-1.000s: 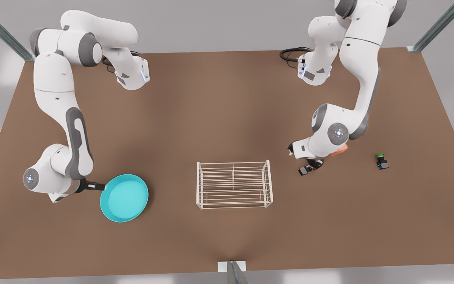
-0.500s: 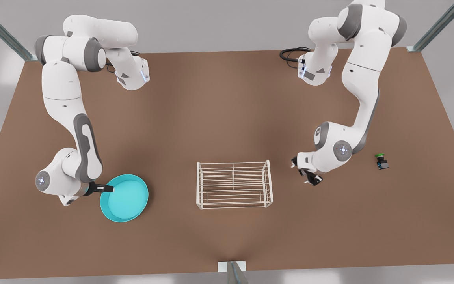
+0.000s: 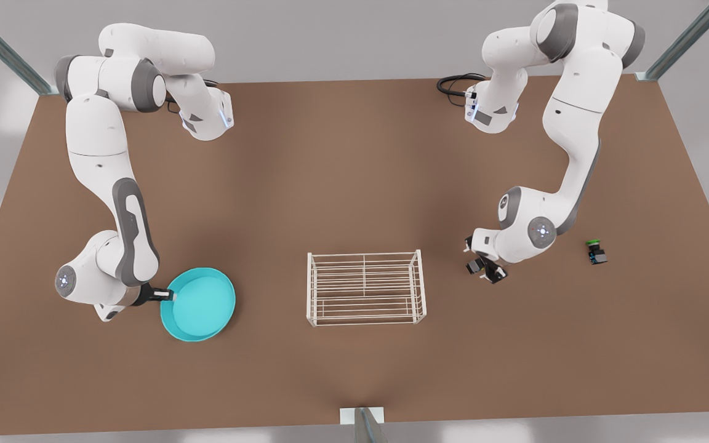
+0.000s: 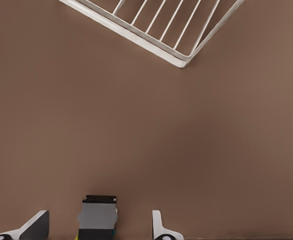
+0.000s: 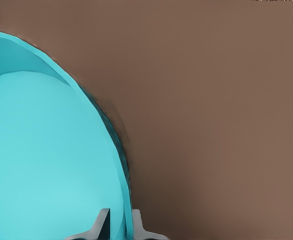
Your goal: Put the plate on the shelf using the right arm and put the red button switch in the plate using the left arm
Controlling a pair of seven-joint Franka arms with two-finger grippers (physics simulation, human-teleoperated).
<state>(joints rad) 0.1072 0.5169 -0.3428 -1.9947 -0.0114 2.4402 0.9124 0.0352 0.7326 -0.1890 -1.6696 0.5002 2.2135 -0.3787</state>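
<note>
— Right, where do your arms stand relative to the shelf (image 3: 365, 287)?

— My right gripper (image 3: 168, 296) is off to the shelf's side at the front view's left, its jaws clamped on the rim of the plate (image 3: 198, 304); my right wrist view shows one finger inside the rim and one outside. The plate sits well apart from the shelf, over the brown bench (image 3: 354, 184) (I cannot tell whether it touches the surface).

— And the other arm?

— My left gripper (image 3: 482, 271) is near the shelf's opposite end, at the front view's right, low over the bench. Its jaws are apart, and my left wrist view shows a small dark grey block (image 4: 98, 217) between the fingers (image 4: 159, 225) with a gap on either side. I take it for the red button switch, though its cap is hidden from me.

— Anything else out there?

— A like switch with a green cap (image 3: 595, 252), farther from the shelf than my left gripper, on that same side. The shelf itself stands bare on the bench.
</note>
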